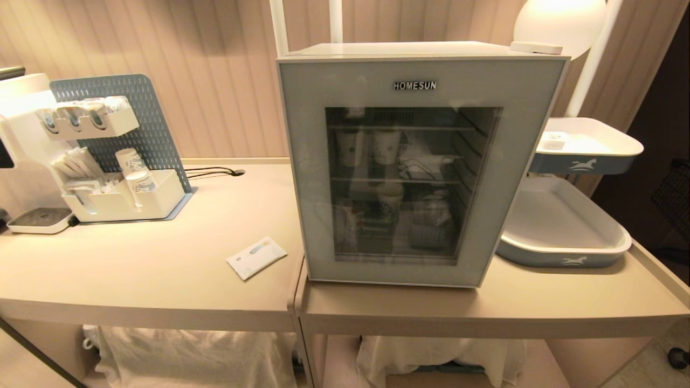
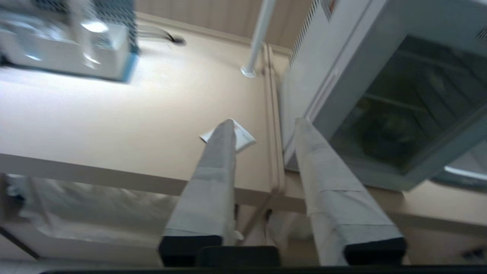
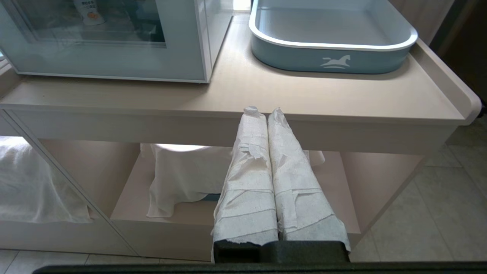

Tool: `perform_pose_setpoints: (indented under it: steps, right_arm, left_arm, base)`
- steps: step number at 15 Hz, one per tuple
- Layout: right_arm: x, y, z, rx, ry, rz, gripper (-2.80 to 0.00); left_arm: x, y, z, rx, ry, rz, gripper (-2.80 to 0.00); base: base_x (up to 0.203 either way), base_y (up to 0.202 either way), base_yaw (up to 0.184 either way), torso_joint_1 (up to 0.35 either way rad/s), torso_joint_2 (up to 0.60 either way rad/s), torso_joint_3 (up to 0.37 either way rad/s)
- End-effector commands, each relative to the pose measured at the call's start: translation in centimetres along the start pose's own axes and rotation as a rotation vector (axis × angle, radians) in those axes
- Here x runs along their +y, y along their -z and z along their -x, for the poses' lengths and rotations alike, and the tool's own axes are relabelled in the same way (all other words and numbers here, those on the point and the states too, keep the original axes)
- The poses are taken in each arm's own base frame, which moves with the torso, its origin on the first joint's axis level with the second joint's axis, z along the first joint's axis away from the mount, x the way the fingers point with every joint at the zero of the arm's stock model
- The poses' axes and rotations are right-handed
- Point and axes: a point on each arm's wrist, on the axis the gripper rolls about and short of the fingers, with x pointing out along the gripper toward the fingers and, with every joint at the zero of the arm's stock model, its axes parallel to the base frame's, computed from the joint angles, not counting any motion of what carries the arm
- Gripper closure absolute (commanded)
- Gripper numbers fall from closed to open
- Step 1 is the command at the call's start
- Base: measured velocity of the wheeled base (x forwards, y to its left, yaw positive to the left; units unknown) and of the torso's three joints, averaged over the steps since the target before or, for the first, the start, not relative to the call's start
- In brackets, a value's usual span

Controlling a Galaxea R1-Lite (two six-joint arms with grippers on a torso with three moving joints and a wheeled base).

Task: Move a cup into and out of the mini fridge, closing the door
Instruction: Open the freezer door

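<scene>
Centrally in the head view stands the mini fridge (image 1: 415,161), a boxy white unit on the beige worktop (image 1: 161,280), with its door (image 1: 350,97) shut flush against the body and the HOMESUN lettering near the top. Through the dark glass, wire shelves carry several cups and pale shapes that are too dim to tell apart. In the right wrist view, at the upper left of the frame, the cup (image 3: 88,10) shows behind the glass on the fridge floor, a white tub with an orange mark on its side.

Neither arm appears in the head view. The left tool (image 2: 262,127) hangs off the worktop's front edge, its 2 wrapped fingers (image 2: 215,167) spread apart with nothing between them, pointing toward the seam between the 2 worktop sections and the fridge's lower left corner. A small white packet (image 1: 256,257) lies flat on the worktop just left of the fridge. The right tool (image 3: 262,112) sits low before the worktop edge at the lower centre of its frame, its 2 wrapped fingers pressed together and empty.

At the right of the head view a grey-blue tray (image 1: 560,253) rests beside the fridge, with a second tray (image 1: 587,156) raised above it. At the upper left stands a white organiser (image 1: 118,199) holding paper cups.
</scene>
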Motion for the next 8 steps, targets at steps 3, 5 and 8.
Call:
perform_pose_setpoints:
  steps: [3, 5, 8]
  right_arm:
    - [0.0, 0.0, 0.0, 0.0, -0.001, 0.0, 0.0]
    - [0.0, 0.0, 0.0, 0.001, -0.001, -0.004, 0.0]
    - [0.0, 0.0, 0.0, 0.001, -0.001, -0.005, 0.0]
  left_arm:
    - [-1.7, 2.5, -16.3, 0.417, 0.234, 0.055, -2.8]
    - [-1.9, 3.5, -19.3, 0.491, 0.578, 0.133, -2.8]
    - [-0.5, 6.1, -24.2, 0.414, 0.945, 0.129, -2.8]
  base:
    - [0.0, 0.0, 0.0, 0.0, 0.0, 0.0]
    - [0.0, 0.0, 0.0, 0.0, 0.0, 0.0]
    - [0.0, 0.0, 0.0, 0.0, 0.0, 0.0]
